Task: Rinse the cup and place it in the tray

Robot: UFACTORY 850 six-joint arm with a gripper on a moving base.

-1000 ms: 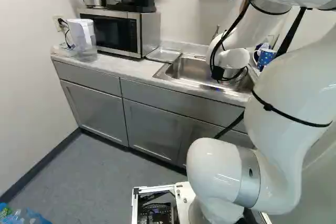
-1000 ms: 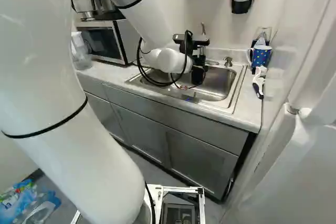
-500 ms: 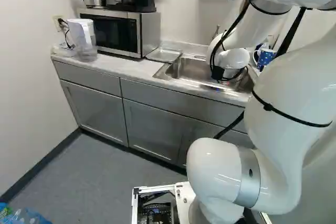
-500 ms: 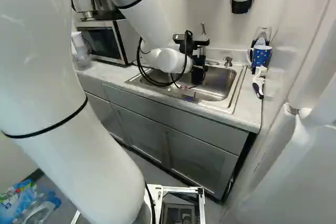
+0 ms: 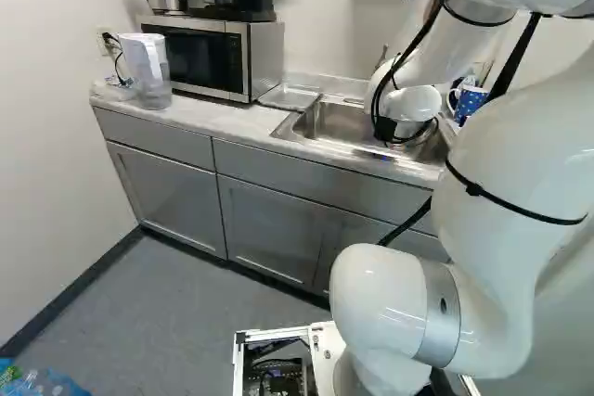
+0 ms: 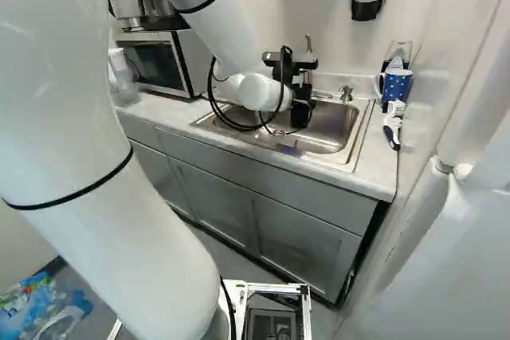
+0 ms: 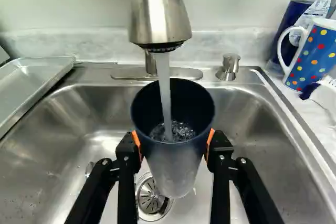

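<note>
In the right base view the gripper [image 6: 303,109] reaches down over the sink [image 6: 351,166]. The wrist view shows the gripper [image 7: 173,148] shut on a dark-rimmed cup [image 7: 176,169], an orange pad pressed against each side. Upright over the drain, the cup stands under the faucet [image 7: 160,17]. A stream of water [image 7: 164,93] falls into it, and bubbling water lies inside. The metal tray [image 7: 31,80] rests on the counter beside the sink; it shows too as a tray [image 5: 290,96] between microwave and sink.
A dotted mug [image 7: 317,56], a blue bottle and a brush [image 7: 325,95] stand beside the sink, opposite the tray. The microwave [image 5: 213,57] and a water pitcher [image 5: 146,70] are on the counter. Cabinets [image 6: 303,248] run below; plastic bottles [image 6: 44,308] lie on the floor.
Over the last second the wrist end of the arm has shifted very slightly at the sink. The base has not moved.
</note>
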